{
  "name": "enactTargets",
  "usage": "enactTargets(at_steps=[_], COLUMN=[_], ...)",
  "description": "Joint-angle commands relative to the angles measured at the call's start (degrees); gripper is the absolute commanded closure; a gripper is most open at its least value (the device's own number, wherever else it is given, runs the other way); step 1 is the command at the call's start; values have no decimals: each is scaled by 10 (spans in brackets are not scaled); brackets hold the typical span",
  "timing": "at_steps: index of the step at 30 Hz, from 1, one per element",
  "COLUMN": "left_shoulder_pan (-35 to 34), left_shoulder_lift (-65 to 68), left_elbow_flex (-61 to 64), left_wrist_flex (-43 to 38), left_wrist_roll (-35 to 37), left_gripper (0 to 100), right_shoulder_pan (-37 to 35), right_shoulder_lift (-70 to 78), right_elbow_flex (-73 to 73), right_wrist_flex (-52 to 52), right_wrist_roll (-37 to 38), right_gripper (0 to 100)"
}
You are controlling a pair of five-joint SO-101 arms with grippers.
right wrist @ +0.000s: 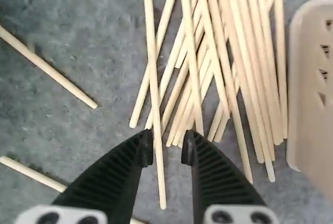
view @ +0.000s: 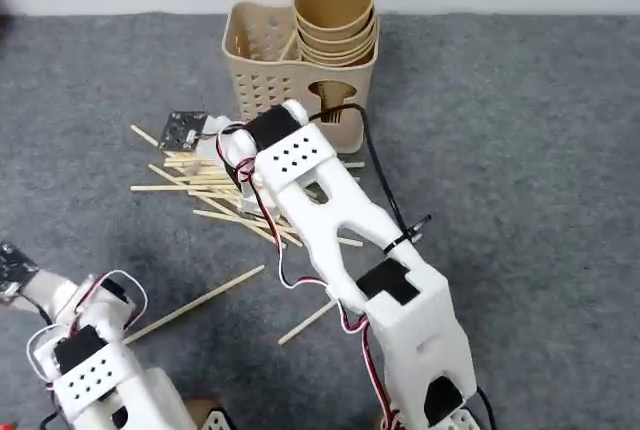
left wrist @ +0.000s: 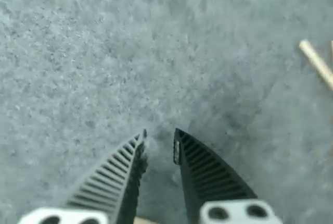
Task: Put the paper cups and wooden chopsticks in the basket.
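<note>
The grey-covered table (view: 520, 150) carries everything. The right arm (view: 330, 220) stretches from the near edge toward the middle of the far edge, where the basket (view: 262, 75) stands. The paper cups (view: 335, 10) are already nested in one stack inside the basket's right compartment, so that half of the task looks done and the chopsticks are the step in hand. Most of the wooden chopsticks (view: 215, 195) lie in a loose fan on the table just in front of the basket, toward its left, and two strays (view: 195, 305) lie nearer the near edge. The left arm (view: 90, 370) sits at the near left corner. The right gripper (right wrist: 166, 140) is low over the near end of the fan, its jaws a narrow gap apart with one chopstick (right wrist: 151, 52) running through the gap, not yet pinched. The left gripper (left wrist: 159, 135) is likewise narrowly parted and holds nothing above bare table. The next move probably calls for closing on that single stick without catching its crossed neighbours, then lifting and tipping it upright into the basket.
</note>
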Motion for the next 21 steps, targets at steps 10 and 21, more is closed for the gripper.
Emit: enactTargets(at_steps=[10, 21], left_shoulder_pan=[-4, -4], left_shoulder_lift=[-1, -1], left_elbow_flex=[0, 0], left_wrist_flex=[-11, -11], left_wrist_roll=[-40, -40], left_gripper=[910, 910], right_shoulder_pan=[4, -37], right_shoulder_lift=[49, 44], right_elbow_flex=[-18, -19], right_wrist_flex=[-59, 64], right_wrist_roll=[1, -59], right_gripper=[752, 719])
